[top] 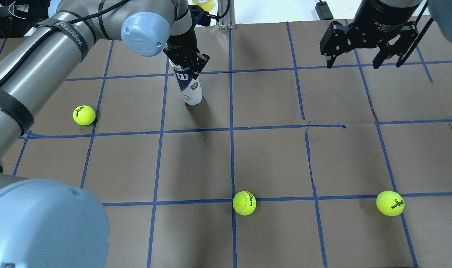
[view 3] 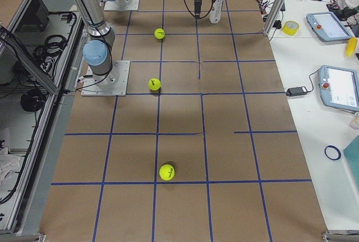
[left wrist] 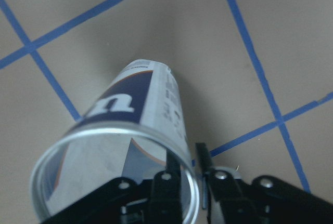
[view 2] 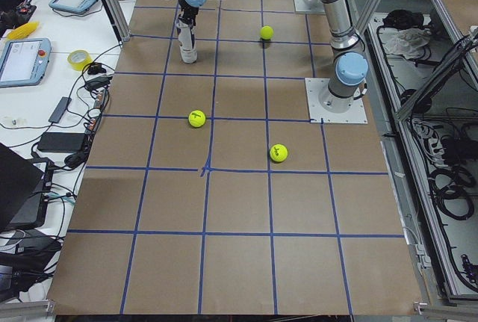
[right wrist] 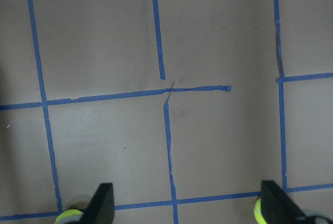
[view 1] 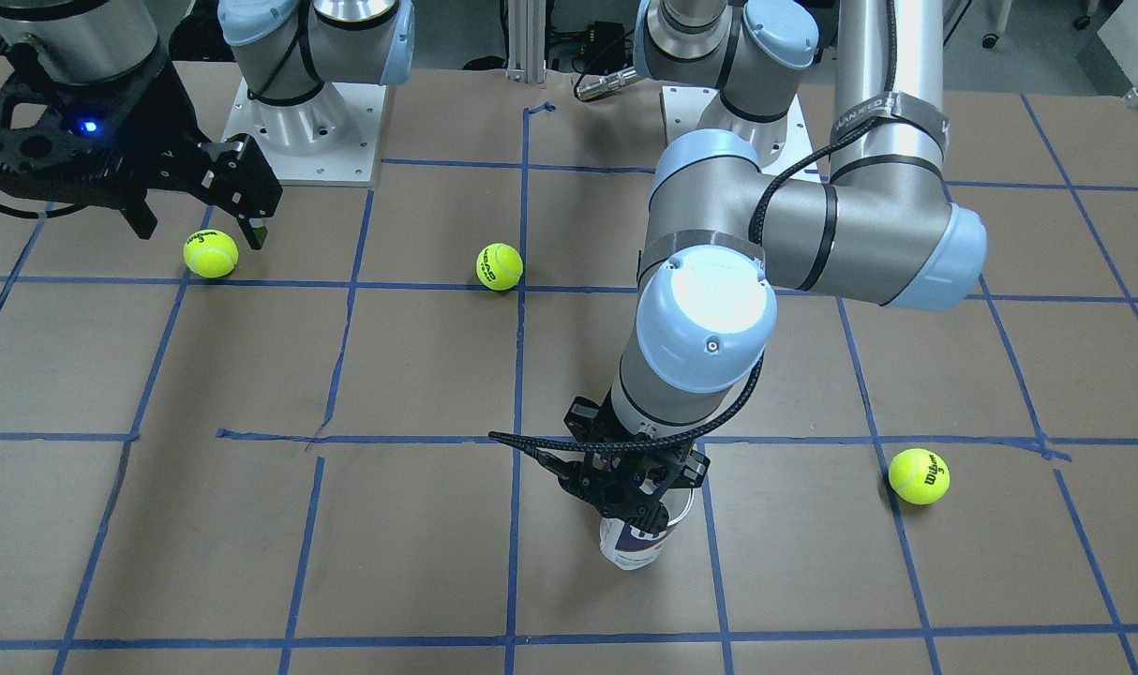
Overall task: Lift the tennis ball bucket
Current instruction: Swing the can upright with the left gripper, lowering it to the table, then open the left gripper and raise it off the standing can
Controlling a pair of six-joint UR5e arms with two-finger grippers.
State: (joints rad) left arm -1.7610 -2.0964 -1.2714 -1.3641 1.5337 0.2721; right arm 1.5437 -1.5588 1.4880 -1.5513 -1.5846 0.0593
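Note:
The tennis ball bucket [top: 189, 86] is a clear can with a white and navy label. It stands upright at the far left of the table and also shows in the front view [view 1: 636, 546] and the left wrist view [left wrist: 140, 115]. Its top is open and it looks empty. My left gripper [top: 187, 61] comes down from above and is partly open at the can's rim, one finger inside and one outside [left wrist: 186, 164]. I cannot tell whether the can's base touches the table. My right gripper [top: 362, 61] is open and empty, high over the far right [right wrist: 188, 206].
Three yellow-green tennis balls lie loose on the brown paper with its blue tape grid: one at the left [top: 84, 115], one at the near middle [top: 244, 203], one at the near right [top: 390, 203]. My left arm's elbow [top: 43, 223] fills the near left corner.

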